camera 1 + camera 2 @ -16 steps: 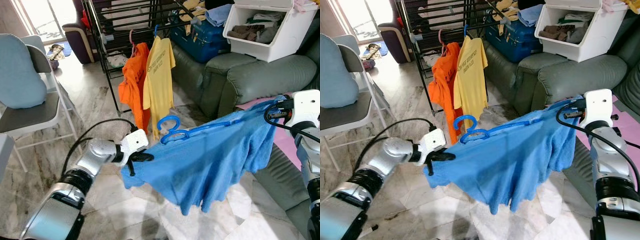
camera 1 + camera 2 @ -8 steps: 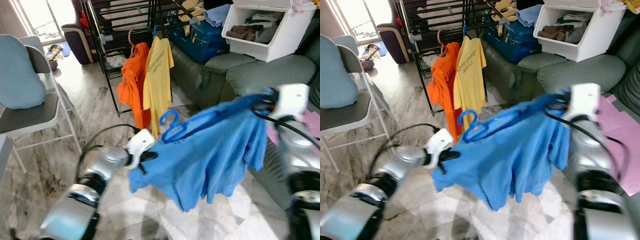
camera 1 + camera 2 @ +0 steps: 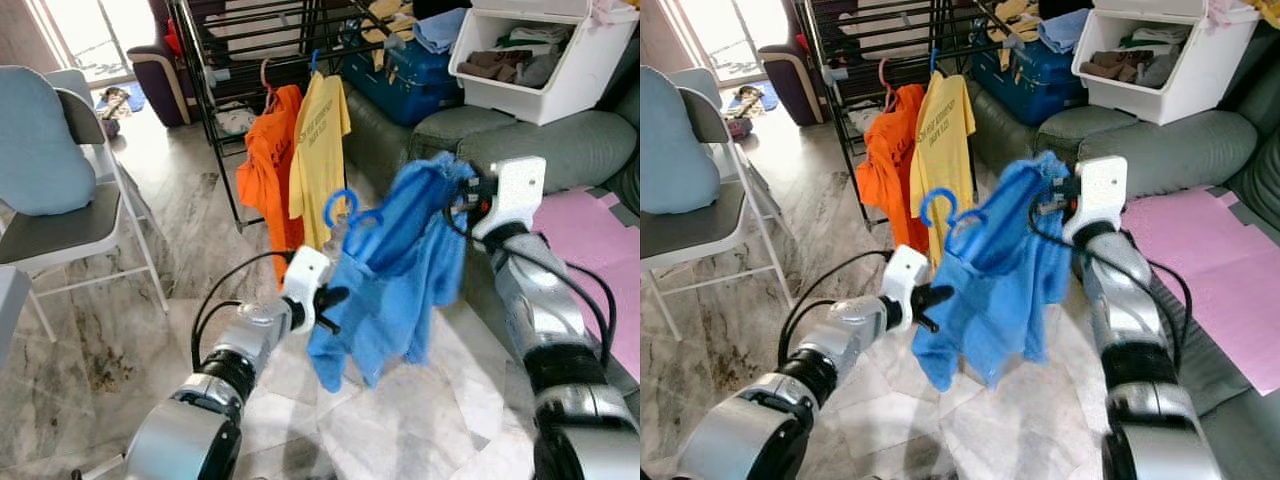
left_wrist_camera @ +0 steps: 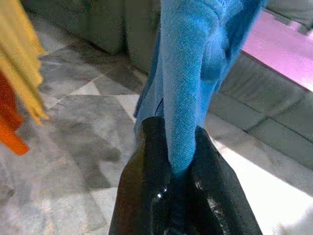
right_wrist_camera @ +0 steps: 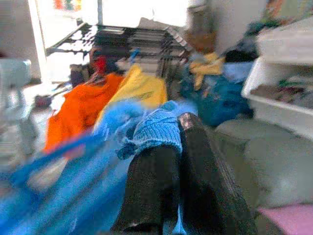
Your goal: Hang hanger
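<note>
Up close on my wrist views, left hand (image 4: 178,166) and right hand (image 5: 168,147) each clamp the blue shirt (image 3: 395,270), arms raised near its blue hanger (image 3: 343,207).

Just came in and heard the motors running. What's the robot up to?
It is carrying a blue shirt on a blue hanger toward the black drying rack. The left claw pinches the shirt's left side, and the right claw grips its upper end. An orange shirt and a yellow shirt already hang there.
</note>
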Controlling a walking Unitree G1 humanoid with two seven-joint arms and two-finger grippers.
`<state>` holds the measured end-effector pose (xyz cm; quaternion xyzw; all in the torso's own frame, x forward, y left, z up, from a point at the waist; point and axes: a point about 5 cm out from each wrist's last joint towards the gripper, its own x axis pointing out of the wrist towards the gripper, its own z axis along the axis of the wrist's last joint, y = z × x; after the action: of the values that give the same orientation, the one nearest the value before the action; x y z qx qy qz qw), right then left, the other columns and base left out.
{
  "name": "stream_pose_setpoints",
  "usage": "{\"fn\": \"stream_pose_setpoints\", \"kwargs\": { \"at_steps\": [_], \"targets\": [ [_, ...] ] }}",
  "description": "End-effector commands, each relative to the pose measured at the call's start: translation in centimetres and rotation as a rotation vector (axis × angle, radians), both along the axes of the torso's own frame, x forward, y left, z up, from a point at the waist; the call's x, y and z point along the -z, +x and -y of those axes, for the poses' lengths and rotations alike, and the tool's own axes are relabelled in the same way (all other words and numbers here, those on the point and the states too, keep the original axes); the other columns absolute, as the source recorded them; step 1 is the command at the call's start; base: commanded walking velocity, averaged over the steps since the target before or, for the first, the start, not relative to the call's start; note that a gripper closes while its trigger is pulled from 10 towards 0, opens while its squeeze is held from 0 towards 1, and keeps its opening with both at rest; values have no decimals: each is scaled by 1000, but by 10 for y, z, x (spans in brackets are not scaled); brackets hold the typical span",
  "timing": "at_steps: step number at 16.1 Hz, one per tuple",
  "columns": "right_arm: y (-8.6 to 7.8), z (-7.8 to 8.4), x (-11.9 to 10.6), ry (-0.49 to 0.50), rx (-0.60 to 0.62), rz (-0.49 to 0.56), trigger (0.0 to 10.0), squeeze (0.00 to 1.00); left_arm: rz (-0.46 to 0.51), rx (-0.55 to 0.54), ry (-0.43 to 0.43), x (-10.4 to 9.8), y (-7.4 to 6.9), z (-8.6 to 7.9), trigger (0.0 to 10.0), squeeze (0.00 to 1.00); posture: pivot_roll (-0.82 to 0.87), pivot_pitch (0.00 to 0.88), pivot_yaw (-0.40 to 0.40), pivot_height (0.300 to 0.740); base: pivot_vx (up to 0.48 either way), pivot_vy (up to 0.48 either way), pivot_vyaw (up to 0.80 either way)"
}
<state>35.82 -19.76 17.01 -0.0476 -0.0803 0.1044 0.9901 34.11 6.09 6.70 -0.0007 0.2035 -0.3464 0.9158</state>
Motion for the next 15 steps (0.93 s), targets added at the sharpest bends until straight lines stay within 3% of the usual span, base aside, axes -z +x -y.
{"fn": "stream_pose_setpoints", "kwargs": {
  "at_steps": [1, 3, 4, 8, 9, 10, 11, 13, 15],
  "targets": [
    [-3, -7, -3, 11, -68, 3, 0, 0, 2, -55, -20, -7, 7, -4, 0, 0, -217, 0, 42, 740, 0, 0, 0],
    [-11, -14, 3, 23, -164, -36, 0, 0, -8, -101, -27, -7, 9, -8, 0, 0, -219, 0, 43, 740, 0, 0, 0],
    [-24, -27, 11, 36, -318, -93, 0, 0, -10, -152, -29, -8, 12, -12, 0, 0, -221, 0, 42, 740, 0, 0, 0],
    [-41, -37, 19, 24, -457, -155, 0, 0, -12, -183, -38, -10, 14, -16, 0, 0, -221, 0, 42, 740, 0, 0, 0],
    [-70, -45, 38, -17, -660, -279, 0, 0, -11, -235, -50, -15, 19, -22, 0, 0, -220, 0, 42, 740, 0, 0, 0],
    [-84, -48, 47, -34, -752, -340, 0, 0, -8, -256, -54, -17, 21, -26, 0, 0, -219, 0, 42, 740, 0, 0, 0],
    [-86, -48, 49, -39, -766, -353, 0, 0, -7, -258, -54, -17, 22, -26, 0, 0, -219, 0, 42, 740, 0, 0, 0],
    [-108, -46, 64, -94, -875, -448, 0, 0, -1, -274, -47, -19, 23, -30, 0, 0, -218, 0, 44, 740, 0, 0, 0],
    [-112, -41, 68, -135, -867, -473, 0, 0, -1, -276, -46, -19, 24, -31, 0, 0, -219, 0, 45, 740, 0, 0, 0]
  ]
}}
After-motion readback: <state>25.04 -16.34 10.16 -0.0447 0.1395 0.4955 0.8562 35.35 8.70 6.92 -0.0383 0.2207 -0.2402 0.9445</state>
